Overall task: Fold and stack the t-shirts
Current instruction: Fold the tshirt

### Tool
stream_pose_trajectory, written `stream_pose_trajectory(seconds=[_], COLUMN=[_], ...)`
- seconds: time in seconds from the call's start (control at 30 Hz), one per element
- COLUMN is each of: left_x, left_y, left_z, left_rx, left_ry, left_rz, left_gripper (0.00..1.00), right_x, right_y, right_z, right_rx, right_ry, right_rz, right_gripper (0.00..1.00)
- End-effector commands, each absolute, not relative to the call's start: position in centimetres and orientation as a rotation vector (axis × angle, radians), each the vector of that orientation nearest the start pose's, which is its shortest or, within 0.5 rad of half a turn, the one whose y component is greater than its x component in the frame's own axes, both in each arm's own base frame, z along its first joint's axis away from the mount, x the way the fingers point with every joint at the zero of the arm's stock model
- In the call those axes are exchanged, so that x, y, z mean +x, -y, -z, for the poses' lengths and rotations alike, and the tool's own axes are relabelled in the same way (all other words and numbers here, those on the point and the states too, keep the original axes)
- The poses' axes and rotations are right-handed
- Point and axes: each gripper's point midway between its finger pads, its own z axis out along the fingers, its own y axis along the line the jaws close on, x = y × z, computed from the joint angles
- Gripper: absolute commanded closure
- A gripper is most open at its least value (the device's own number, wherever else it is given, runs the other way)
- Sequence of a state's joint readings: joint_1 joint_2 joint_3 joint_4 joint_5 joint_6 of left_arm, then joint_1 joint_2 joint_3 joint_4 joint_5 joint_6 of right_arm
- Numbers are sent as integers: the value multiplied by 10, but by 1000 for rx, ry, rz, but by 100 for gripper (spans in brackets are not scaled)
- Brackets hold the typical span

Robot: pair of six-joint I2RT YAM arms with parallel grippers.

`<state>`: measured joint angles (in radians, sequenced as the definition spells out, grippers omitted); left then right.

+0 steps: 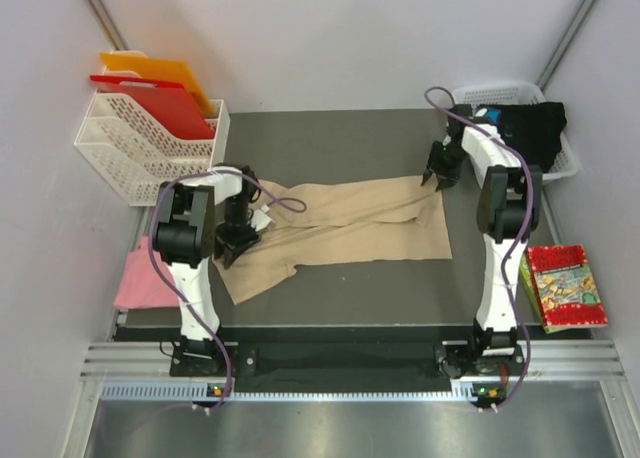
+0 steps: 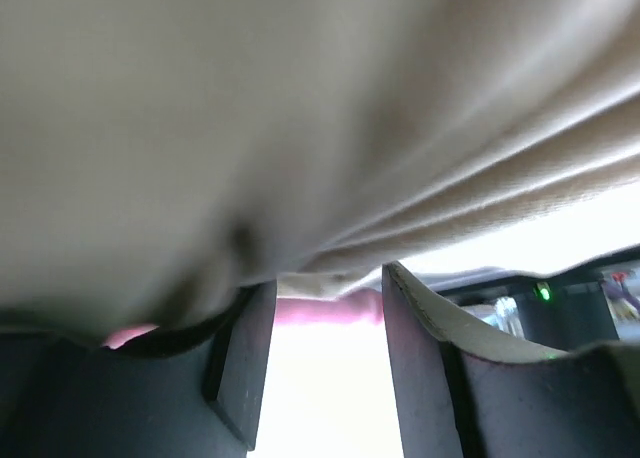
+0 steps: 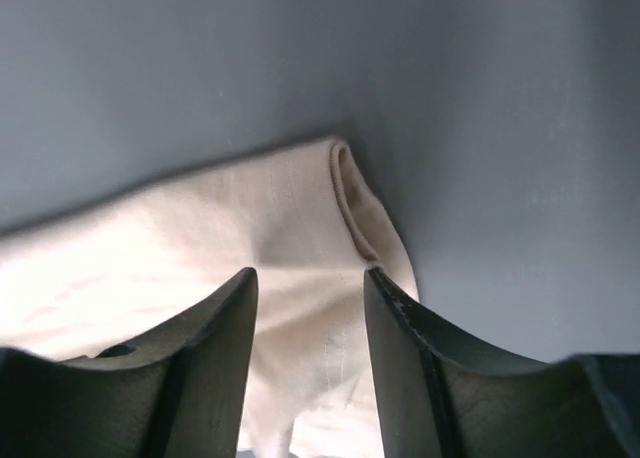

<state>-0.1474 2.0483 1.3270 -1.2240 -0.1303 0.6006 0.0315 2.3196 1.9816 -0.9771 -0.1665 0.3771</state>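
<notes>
The left claw (image 1: 238,242), jaws parted, sits at the left end of the beige t-shirt (image 1: 350,223) spread across the dark mat (image 1: 330,138). The right claw (image 1: 440,180), jaws also apart, straddles its far right corner.

Rack, white lattice (image 1: 140,146): set at far-left corner of table (image 1: 340,143); orange board (image 1: 158,71) & red board (image 1: 165,106) stood in it. Basket, white (image 1: 497,89): far-right corner. Printed pkt (image 1: 565,286): laid by right edge, nr front.
</notes>
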Motion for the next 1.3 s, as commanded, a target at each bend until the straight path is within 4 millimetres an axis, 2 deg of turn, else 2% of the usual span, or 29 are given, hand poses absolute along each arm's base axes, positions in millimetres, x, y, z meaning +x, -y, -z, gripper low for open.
stream_pose_trajectory(seconds=[0.0, 0.03, 0.1, 0.13, 0.17, 0.2, 0.23, 0.33, 0.47, 0.6, 0.7, 0.8, 0.83, 0.93, 1.03, 1.13, 1.23, 1.27], left_x=[292, 293, 297, 296, 296, 296, 295, 292, 290, 296, 305, 318, 326, 333, 334, 334, 333, 333], left_y=[15, 18, 28, 31, 33, 35, 36, 36, 33, 31, 32, 36, 38, 39, 37, 34, 32, 31], left_z=[-20, -22, -25, -25, -25, -25, -25, -25, -27, -33, -43, -57, -63, -70, -72, -72, -70, -69], left_rx=[1347, 1354, 1355, 1355, 1353, 1361, 1364, 1372, 1376, 1371, 1372, 1348, 1334, 1322, 1320, 1323, 1323, 1322], left_ry=[-3116, -3108, -3090, -3094, -3093, -3091, -3093, -3092, -3083, -3063, -3040, -3008, -2983, -2969, -2969, -2958, -2958, -2960], left_rz=[-93, -89, -62, -49, -38, -36, -33, -29, -51, -86, -106, -104, -112, -129, -142, -171, -192, -196], left_gripper=[48, 48, 48, 48, 48, 48, 48, 48, 48, 49, 49, 49, 48, 48, 49, 49, 49, 49], right_x=[465, 448, 431, 421, 405, 396, 379, 351, 331, 337, 351, 376, 380, 391, 393, 387, 380, 379], right_y=[-71, -74, -70, -75, -73, -71, -77, -85, -95, -99, -97, -98, -99, -102, -103, -101, -99, -98], right_z=[-109, -116, -118, -126, -111, -106, -96, -75, -54, -41, -39, -50, -50, -51, -45, -40, -35, -34], right_rx=[361, 338, 326, 273, 257, 240, 195, 150, 142, 127, 113, 111, 111, 121, 129, 138, 147, 148], right_ry=[-2719, -2722, -2724, -2709, -2751, -2770, -2807, -2883, -2942, -2951, -2938, -2892, -2884, -2863, -2869, -2880, -2889, -2894], right_rz=[-308, -302, -243, -218, -172, -126, -99, -51, -66, -33, 10, 27, 28, 16, 20, 22, 28, 29], right_gripper=[50, 51, 50, 50, 51, 51, 51, 51, 52, 53, 53, 54, 54, 56, 57, 59, 64, 69])
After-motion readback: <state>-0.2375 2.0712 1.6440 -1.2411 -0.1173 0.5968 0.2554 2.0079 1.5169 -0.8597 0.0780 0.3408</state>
